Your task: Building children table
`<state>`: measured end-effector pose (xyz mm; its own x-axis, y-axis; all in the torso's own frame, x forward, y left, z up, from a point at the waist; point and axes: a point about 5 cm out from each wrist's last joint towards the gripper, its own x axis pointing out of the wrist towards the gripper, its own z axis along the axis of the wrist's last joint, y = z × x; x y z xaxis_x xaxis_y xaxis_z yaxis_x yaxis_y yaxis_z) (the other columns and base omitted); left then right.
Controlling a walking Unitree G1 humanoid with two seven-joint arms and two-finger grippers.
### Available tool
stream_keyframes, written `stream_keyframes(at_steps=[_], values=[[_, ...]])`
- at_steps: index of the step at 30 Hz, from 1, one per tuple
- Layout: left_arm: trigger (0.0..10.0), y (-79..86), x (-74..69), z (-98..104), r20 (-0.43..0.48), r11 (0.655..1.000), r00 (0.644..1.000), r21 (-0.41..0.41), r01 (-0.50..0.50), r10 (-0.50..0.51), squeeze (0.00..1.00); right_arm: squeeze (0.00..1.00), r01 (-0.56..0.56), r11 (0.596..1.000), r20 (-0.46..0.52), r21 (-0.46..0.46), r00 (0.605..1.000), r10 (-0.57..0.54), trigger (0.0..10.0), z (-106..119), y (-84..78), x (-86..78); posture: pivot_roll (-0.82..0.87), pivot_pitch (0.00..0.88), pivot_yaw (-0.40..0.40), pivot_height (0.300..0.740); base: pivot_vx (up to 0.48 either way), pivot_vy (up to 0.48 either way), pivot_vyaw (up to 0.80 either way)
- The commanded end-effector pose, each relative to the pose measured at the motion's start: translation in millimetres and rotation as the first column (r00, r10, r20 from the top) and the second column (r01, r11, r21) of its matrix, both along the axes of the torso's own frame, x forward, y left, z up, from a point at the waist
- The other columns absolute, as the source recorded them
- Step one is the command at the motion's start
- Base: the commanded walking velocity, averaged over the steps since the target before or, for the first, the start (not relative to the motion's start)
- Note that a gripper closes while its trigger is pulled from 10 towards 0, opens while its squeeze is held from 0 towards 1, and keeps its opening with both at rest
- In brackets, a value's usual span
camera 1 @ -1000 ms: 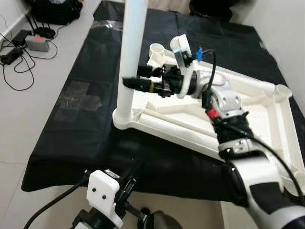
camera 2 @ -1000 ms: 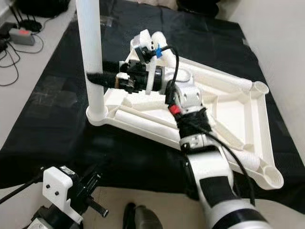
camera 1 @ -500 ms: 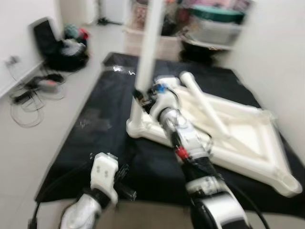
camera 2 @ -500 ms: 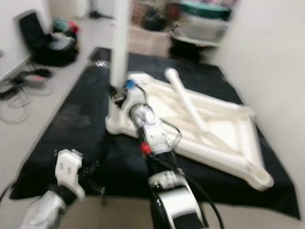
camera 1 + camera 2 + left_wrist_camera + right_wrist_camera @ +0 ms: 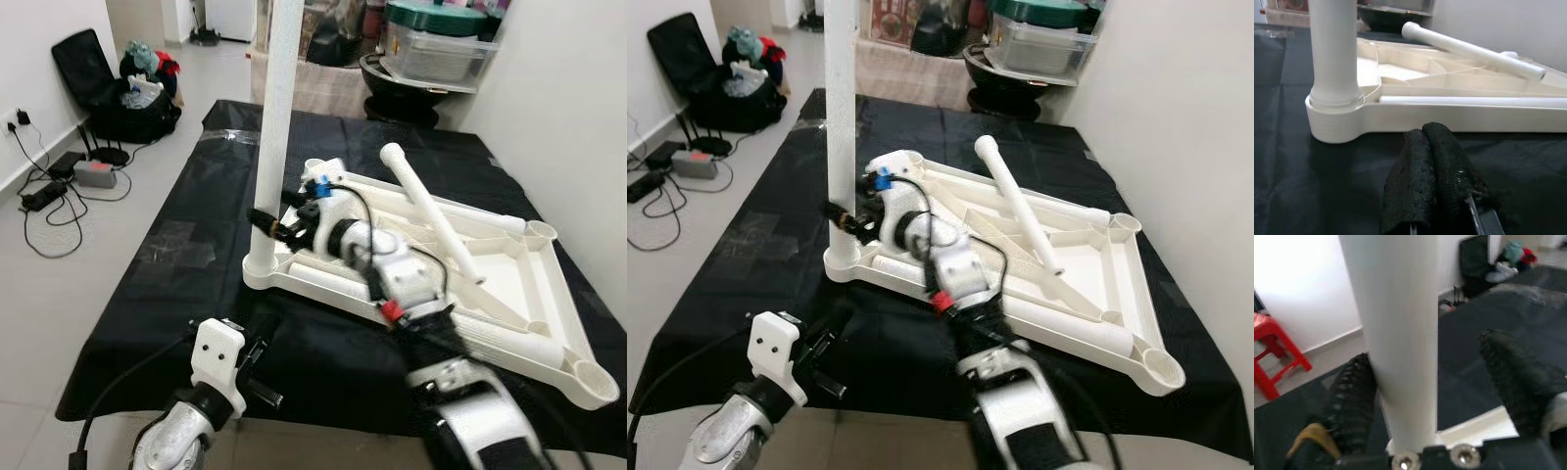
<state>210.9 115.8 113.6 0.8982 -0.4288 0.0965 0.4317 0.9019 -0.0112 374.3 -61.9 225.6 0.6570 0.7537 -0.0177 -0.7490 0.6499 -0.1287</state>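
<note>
The white children's table top (image 5: 549,294) lies upside down on a black cloth (image 5: 186,264). One white leg (image 5: 274,127) stands upright in its near-left corner socket. My right gripper (image 5: 1425,352) is at this leg low down, open, one finger (image 5: 1354,387) against the leg and the other finger (image 5: 1513,372) apart from it. A second loose leg (image 5: 431,211) lies slanted across the frame. A third leg (image 5: 1474,101) rests inside along the front rail. My left gripper (image 5: 1425,134) hovers low over the cloth before that corner, shut on nothing.
A black bag (image 5: 108,88) stands at the back left, with cables and a small box (image 5: 93,171) on the floor beside the cloth. Storage bins (image 5: 436,44) stand behind the table. A white wall runs along the right. A red stool (image 5: 1273,352) is off to the side.
The whole picture has shifted and widened, so the camera moved. My right gripper stays at the upright leg. My left gripper remains low by the cloth's front edge.
</note>
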Motion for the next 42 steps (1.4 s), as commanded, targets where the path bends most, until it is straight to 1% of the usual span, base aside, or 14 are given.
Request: stream_keyframes(at_steps=[1,6,8,13,15,17,18,19,20,23,25,26,29,42], values=[[10.0,-1.9,-2.1,-3.5,-0.008,1.0,1.0,0.002,0.006,-0.006,0.0,1.0,0.018,0.998,0.049,0.062,0.999,-0.021,10.0,12.0,-19.3,5.0,0.04,0.001,-0.174,0.74,0.0,0.0,0.0],[10.0,-1.6,-3.9,-4.9,-0.013,1.0,1.0,0.031,0.0,0.0,0.0,1.0,-0.047,0.994,0.04,0.094,0.998,0.043,10.0,14.7,-39.9,-2.9,0.05,0.0,-0.178,0.74,0.0,0.0,0.0],[10.0,10.9,1.0,-5.0,-0.041,0.995,0.994,0.025,-0.096,0.097,0.0,1.0,-0.222,0.975,-0.019,-0.005,0.975,0.222,10.0,-6.8,-73.2,-33.6,0.03,0.0,-0.162,0.74,0.0,0.0,0.0],[10.0,19.1,6.7,-5.5,-0.044,0.988,0.988,0.056,-0.147,0.149,0.0,1.0,-0.33,0.937,-0.116,-0.114,0.941,0.318,10.0,-31.5,-101.0,-57.4,0.01,0.0,-0.144,0.74,0.0,0.0,0.0],[10.0,22.5,10.0,-4.5,-0.037,0.982,0.984,0.079,-0.17,0.173,0.0,1.0,-0.311,0.932,-0.161,-0.185,0.945,0.284,10.0,-45.0,-116.4,-63.5,0.0,0.0,-0.133,0.74,0.0,0.0,0.0],[10.0,29.0,19.1,-1.5,-0.024,0.972,0.978,0.112,-0.205,0.209,0.0,1.0,-0.054,0.933,-0.122,-0.356,0.992,0.01,10.0,-68.3,-146.0,-56.6,-0.02,0.0,-0.109,0.74,0.0,0.0,0.0],[10.0,32.1,24.9,-0.5,-0.023,0.969,0.976,0.13,-0.212,0.217,0.0,1.0,0.178,0.917,-0.076,-0.356,0.973,-0.219,10.0,-75.9,-156.9,-46.2,-0.03,0.0,-0.106,0.74,0.0,0.0,0.0],[10.0,32.1,24.9,-0.5,-0.023,0.969,0.976,0.13,-0.212,0.217,0.0,1.0,0.178,0.917,-0.076,-0.356,0.973,-0.219,10.0,-75.9,-156.9,-46.2,-0.03,0.0,-0.106,0.74,0.0,0.0,0.0],[10.0,32.5,27.5,-0.3,-0.028,0.971,0.978,0.13,-0.201,0.206,0.0,0.05,0.281,0.915,-0.047,-0.288,0.951,-0.306,10.0,-76.7,-153.5,-43.8,-0.04,0.0,-0.09,0.74,0.0,0.0,0.0],[10.0,31.9,36.3,0.7,-0.037,0.978,0.984,0.119,-0.169,0.175,0.0,0.0,0.39,0.91,-0.085,-0.14,0.911,-0.403,10.0,-87.6,-133.1,-53.2,-0.07,0.0,-0.062,0.74,0.0,-0.239,0.0],[10.0,31.9,36.3,0.7,-0.037,0.978,0.984,0.119,-0.169,0.175,0.0,0.0,0.39,0.91,-0.085,-0.14,0.911,-0.403,10.0,-87.6,-133.1,-53.2,-0.07,0.0,-0.062,0.74,0.0,-0.442,0.0],[10.0,29.1,42.2,1.5,-0.036,0.981,0.987,0.119,-0.154,0.159,0.0,0.0,0.358,0.927,-0.115,-0.114,0.922,-0.37,10.0,-94.7,-114.5,-63.3,-0.08,0.0,-0.046,0.74,0.0,-0.442,0.0],[10.0,24.9,47.1,2.8,-0.039,0.984,0.988,0.102,-0.145,0.15,0.0,0.0,0.297,0.947,-0.117,-0.127,0.943,-0.311,10.0,-94.4,-104.1,-66.3,-0.08,0.0,-0.046,0.74,0.0,-0.442,0.0],[10.0,20.1,52.9,6.2,-0.042,0.988,0.991,0.086,-0.126,0.13,0.0,0.0,0.299,0.95,0.006,-0.087,0.954,-0.299,10.0,-64.9,-104.9,-51.6,-0.09,0.0,-0.03,0.74,0.0,-0.45,0.0]])
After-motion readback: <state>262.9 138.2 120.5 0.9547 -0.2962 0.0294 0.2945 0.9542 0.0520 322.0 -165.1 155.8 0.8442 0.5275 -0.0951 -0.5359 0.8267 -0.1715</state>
